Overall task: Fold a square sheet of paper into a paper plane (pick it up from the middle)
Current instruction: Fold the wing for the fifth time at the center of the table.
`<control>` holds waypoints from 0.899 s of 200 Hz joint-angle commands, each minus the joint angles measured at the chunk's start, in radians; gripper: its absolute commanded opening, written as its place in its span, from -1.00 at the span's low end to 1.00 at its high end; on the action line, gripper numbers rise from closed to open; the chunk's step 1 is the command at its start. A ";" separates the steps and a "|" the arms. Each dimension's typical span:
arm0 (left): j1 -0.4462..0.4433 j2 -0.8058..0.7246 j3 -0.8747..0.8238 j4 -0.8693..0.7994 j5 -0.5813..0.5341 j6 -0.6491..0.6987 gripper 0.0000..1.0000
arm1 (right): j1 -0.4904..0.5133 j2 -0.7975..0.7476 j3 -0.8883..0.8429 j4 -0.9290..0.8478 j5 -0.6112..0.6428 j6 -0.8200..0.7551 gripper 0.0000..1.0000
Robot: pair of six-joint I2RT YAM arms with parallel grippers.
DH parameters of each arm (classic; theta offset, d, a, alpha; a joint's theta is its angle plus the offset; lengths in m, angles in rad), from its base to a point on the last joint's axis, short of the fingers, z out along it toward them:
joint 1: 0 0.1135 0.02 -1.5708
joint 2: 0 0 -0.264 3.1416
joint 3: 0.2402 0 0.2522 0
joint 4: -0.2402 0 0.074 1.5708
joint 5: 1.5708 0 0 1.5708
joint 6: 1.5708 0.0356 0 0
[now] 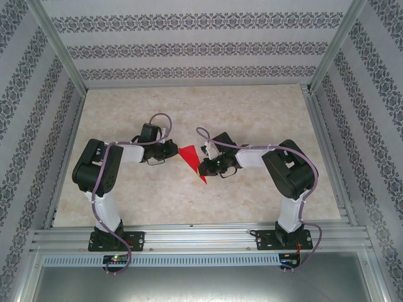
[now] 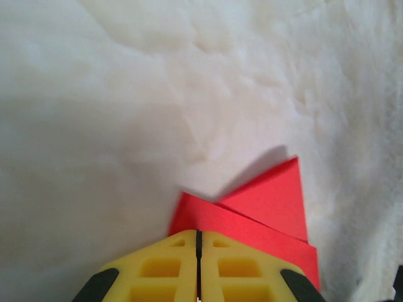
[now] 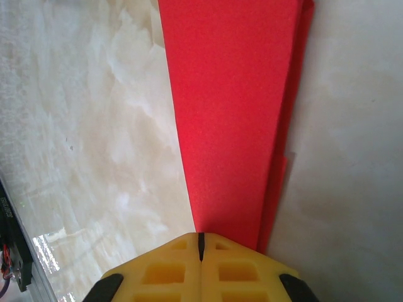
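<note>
Folded red paper (image 1: 190, 160) lies at middle of table (image 1: 252, 119), btw. the arms. The left gripper (image 2: 198, 238) and right gripper (image 3: 200, 239) both have fingers together at its ends; pinching or only pressing, cannot tell. Risk: if they pull apart, paper tears or creases open.

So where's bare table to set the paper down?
Free: the far half of the table up to the back wall, and the near strip between the arm bases. Crowded: the centre, where left hand and right hand meet over the red paper.
</note>
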 commanded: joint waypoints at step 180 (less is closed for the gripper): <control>-0.293 -0.243 0.272 -0.755 -0.514 -0.279 0.75 | -0.123 -0.568 -0.140 -0.198 0.436 0.138 0.80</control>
